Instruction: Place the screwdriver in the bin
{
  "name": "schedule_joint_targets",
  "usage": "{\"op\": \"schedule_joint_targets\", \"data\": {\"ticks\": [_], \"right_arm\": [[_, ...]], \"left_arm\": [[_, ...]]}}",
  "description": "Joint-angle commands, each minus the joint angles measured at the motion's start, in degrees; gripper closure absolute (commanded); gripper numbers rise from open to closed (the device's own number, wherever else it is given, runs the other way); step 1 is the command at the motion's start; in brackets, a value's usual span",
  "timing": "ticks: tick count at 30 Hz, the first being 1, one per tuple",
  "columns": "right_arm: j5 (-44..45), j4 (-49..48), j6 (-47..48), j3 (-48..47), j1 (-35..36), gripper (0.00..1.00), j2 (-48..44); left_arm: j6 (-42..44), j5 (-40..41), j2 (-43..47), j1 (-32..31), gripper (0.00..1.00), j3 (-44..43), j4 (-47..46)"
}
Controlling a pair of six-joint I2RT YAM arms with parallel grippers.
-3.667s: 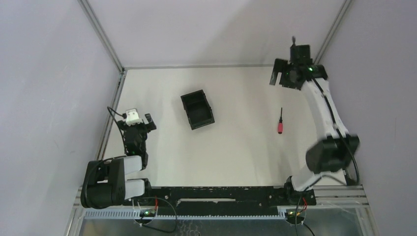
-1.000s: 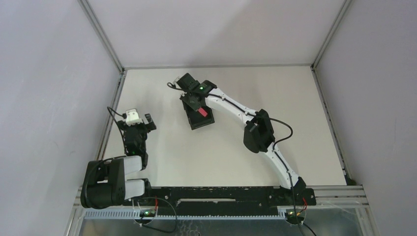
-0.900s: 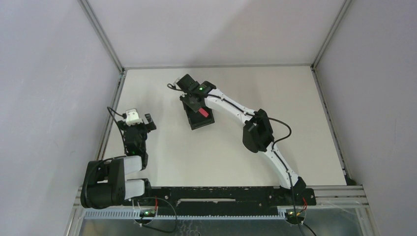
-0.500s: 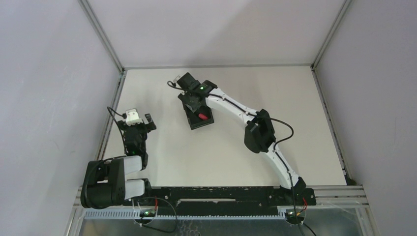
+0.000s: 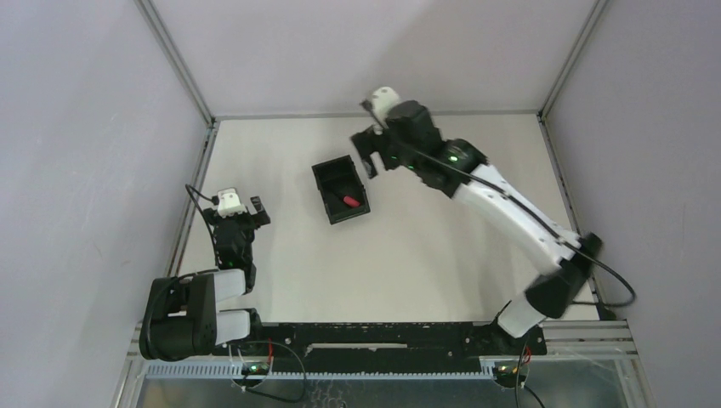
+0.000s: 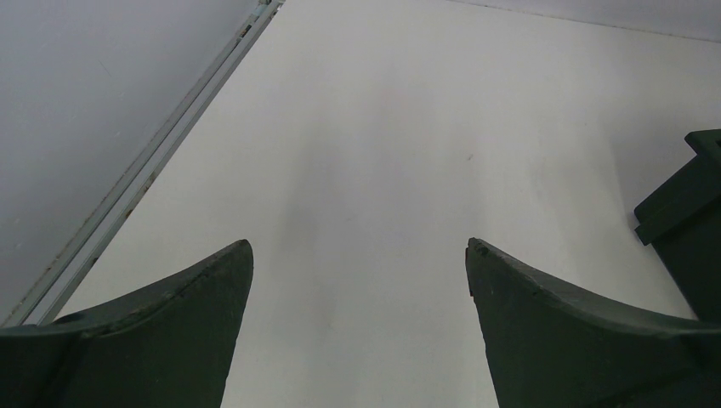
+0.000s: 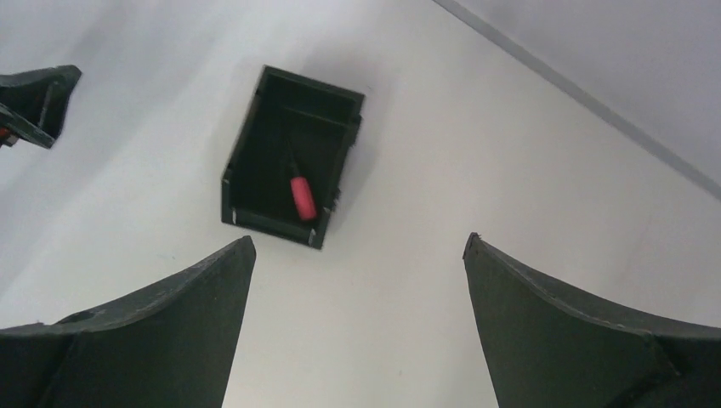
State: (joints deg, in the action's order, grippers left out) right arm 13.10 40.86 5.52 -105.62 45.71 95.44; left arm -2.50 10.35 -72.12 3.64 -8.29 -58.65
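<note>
Screwdriver (image 7: 302, 197): lies inside the bin, on its dark floor. The red-pink handle is close to one short end wall, and the thin black shaft points toward the opposite end. No end effector touches it.
Bin (image 7: 241, 146): black, rectangular and open-topped. It stands upright on the desk, left of centre in the overhead view, turned at a slant to the desk edges. An inner step or divider shows toward its far end.
Right end effector (image 7: 359, 240): fingers spread wide with nothing between them. It is raised above the desk, just beside the bin on the bin's far-right side, and is not in contact with it. Its wrist view looks down on the whole bin.
Right arm: reaches from its base at the near right corner diagonally across the desk toward the far centre.
Left end effector (image 6: 359, 243): fingers parted and empty. It is low over the desk near the left edge, well apart from the bin. A dark corner of the bin shows at the right margin of its wrist view.
Left arm: folded close to its base at the near left.
Desk (image 5: 425, 255): plain white surface. It carries only the bin with its contents.
Enclosure: pale walls on three sides, with a metal rail (image 6: 144, 178) along the left edge.
</note>
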Motion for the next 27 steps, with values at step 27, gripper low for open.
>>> {"op": "schedule_joint_targets", "data": {"ticks": [27], "right_arm": [[-11.3,-27.2,-27.8,74.2,-29.0,0.0,-47.1]], "left_arm": [[1.0,0.2,0.0,-0.3,0.0,-2.8,-2.0]]}}
